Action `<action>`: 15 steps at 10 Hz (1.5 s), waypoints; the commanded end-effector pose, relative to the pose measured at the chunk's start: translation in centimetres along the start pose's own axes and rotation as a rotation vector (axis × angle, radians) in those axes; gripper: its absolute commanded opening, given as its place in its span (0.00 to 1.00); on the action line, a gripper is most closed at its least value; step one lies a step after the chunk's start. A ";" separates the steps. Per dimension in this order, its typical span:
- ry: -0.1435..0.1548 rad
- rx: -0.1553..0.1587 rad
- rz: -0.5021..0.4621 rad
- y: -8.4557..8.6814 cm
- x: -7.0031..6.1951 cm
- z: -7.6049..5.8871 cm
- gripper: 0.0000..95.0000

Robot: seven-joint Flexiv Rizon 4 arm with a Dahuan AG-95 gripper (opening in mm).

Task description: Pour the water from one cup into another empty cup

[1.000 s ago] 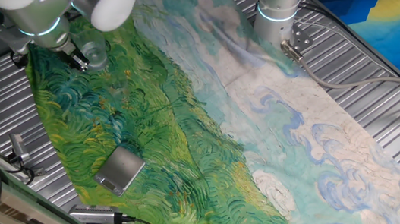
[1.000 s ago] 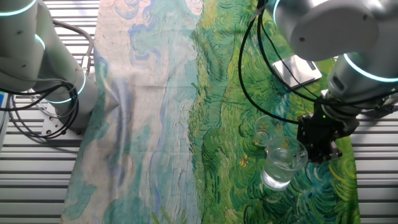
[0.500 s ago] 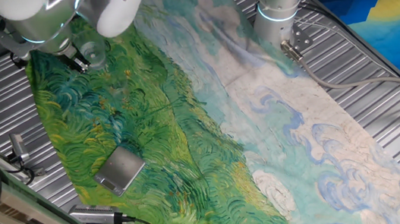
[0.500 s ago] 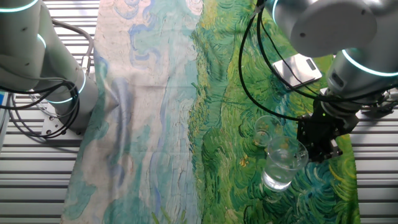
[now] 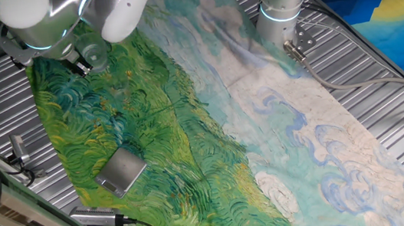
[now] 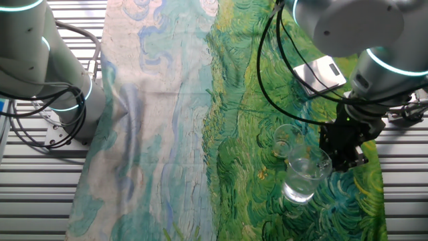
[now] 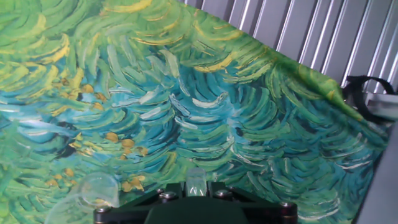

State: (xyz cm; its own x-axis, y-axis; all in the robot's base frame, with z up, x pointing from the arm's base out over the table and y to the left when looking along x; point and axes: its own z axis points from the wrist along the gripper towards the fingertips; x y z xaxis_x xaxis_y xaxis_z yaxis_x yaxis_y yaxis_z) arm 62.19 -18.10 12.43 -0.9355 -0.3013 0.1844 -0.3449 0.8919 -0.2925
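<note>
The other fixed view shows the arm (image 6: 374, 40) reaching down at the right side of the painted cloth (image 6: 167, 120), its gripper (image 6: 341, 144) pinching the rim of 1 clear glass cup (image 6: 304, 175) held above the cloth. The cup tilts, its mouth up and toward the gripper, its thick base lower left. A second, smaller glass cup (image 6: 284, 139) stands just beside it on the cloth. The grey block (image 5: 120, 169) lies well apart.
</note>
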 end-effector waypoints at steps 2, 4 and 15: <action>-0.009 -0.010 -0.014 -0.1 0.3 -0.8 0.00; -0.001 -0.090 0.004 -0.2 1.0 -3.4 0.00; -0.038 -0.342 0.240 8.8 4.0 -11.3 0.00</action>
State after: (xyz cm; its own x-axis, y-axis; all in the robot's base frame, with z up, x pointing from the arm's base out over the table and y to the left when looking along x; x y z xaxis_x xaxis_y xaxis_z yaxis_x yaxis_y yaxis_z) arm 56.54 -8.22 21.26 -0.9883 -0.0904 0.1227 -0.0923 0.9957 -0.0099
